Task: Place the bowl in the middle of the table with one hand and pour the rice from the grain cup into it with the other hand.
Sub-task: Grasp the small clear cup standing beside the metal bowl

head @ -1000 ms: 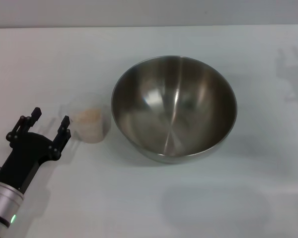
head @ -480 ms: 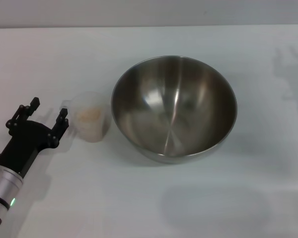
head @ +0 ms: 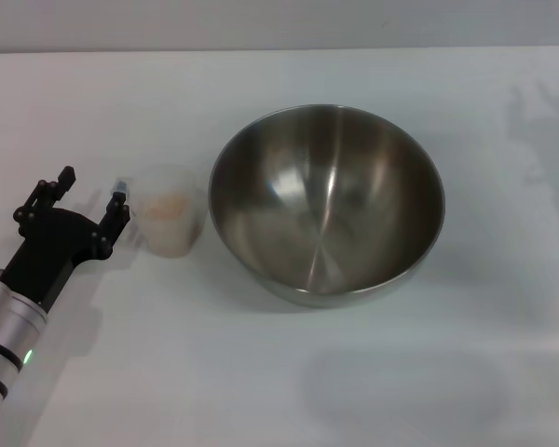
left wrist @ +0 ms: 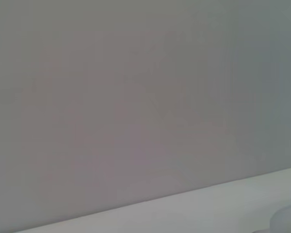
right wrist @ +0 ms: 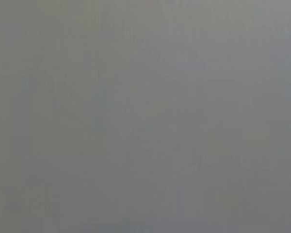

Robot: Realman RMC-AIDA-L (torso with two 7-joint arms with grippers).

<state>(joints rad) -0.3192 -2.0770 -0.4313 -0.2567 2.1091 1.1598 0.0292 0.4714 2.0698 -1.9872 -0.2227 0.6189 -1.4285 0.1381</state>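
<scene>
Left gripper (head: 93, 196), fingers spread, sits just beside the grain cup (head: 170, 222), light, thin and squashy-looking, so grip gently by the handle.

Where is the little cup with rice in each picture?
Head view: the grain cup stands upright left of the bowl, just ahead of the open left gripper.
Left wrist view: not clearly in it; only a faint shape at one corner.
Right wrist view: not in it.
Shared landmark: the white table.

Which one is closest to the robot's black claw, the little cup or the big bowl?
The grain cup. It stands right beside the open left gripper, while the bowl sits farther right, beyond the cup.
</scene>
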